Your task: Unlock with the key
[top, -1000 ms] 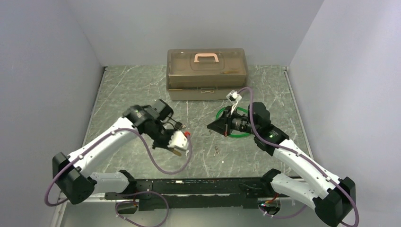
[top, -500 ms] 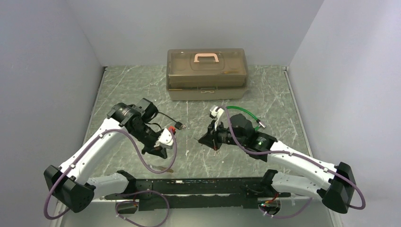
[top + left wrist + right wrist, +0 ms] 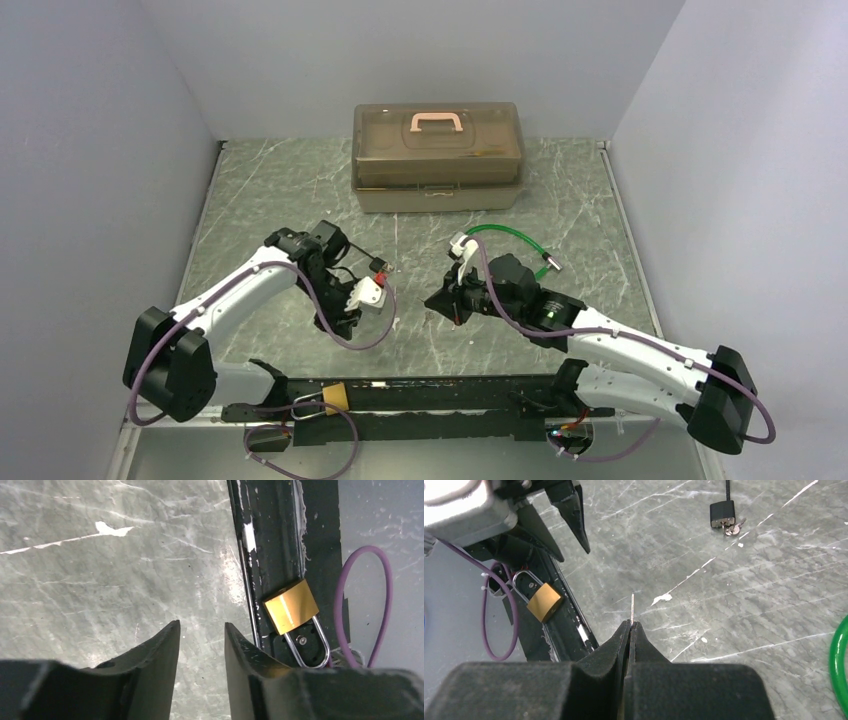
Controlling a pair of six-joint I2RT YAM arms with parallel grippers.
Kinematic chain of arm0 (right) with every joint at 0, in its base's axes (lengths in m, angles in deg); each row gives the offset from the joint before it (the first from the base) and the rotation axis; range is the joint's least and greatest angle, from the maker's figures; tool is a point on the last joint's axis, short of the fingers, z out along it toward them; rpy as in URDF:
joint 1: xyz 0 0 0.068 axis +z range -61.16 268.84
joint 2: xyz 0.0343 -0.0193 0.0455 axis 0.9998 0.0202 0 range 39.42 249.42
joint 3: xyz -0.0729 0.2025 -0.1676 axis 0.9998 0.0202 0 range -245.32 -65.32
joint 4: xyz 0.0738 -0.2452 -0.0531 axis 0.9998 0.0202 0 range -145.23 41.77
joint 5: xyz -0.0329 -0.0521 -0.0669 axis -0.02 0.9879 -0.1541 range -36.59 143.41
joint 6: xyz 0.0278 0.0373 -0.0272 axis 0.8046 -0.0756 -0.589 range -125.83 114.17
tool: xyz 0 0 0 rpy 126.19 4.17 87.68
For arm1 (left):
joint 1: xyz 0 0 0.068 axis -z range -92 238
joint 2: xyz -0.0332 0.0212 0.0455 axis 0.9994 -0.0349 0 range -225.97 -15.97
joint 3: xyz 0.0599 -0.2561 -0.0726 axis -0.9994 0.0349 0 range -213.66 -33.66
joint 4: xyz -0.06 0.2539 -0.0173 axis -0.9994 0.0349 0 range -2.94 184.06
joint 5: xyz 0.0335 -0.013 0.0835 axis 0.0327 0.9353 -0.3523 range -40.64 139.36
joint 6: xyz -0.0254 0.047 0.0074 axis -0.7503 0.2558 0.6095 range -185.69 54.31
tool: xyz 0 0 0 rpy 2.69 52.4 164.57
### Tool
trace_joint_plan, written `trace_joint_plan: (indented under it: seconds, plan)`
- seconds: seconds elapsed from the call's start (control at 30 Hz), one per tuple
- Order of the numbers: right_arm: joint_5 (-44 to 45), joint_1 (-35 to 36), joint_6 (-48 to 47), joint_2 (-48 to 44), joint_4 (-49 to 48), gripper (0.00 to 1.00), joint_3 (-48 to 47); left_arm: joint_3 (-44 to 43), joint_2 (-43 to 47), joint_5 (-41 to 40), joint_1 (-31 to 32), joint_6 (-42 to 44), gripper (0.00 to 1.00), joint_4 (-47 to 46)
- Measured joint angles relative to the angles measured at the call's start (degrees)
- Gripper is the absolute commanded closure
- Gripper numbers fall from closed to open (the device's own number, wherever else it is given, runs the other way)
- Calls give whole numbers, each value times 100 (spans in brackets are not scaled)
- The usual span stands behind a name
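A brass padlock [image 3: 335, 397] with a steel shackle lies on the black base rail [image 3: 440, 392] at the table's near edge. It also shows in the left wrist view as the padlock [image 3: 291, 606] and in the right wrist view as the padlock [image 3: 544, 602]. My left gripper [image 3: 201, 625] hangs open just above the table beside it, with nothing between its fingers. My right gripper [image 3: 631, 625] is shut on the key [image 3: 632, 607], whose thin blade sticks out past the fingertips toward the left gripper's fingers [image 3: 574, 510]. In the top view the right gripper [image 3: 432, 300] sits mid-table.
A brown toolbox [image 3: 437, 157] with a pink handle stands at the back. A green cable [image 3: 510, 237] lies behind the right arm. A small black lock with keys [image 3: 722, 514] rests on the table between the arms. A purple cable [image 3: 385, 605] loops beside the rail.
My left gripper has opened and let go of the brass padlock, which now lies on the base rail. The right arm swung left and nearer, staying shut.
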Motion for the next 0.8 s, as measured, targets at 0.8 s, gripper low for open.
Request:
trace_joint_plan:
  seconds: [0.8]
  plan:
    - [-308, 28, 208, 1982, -1005, 100, -55, 892, 1231, -490, -470, -417, 43, -275]
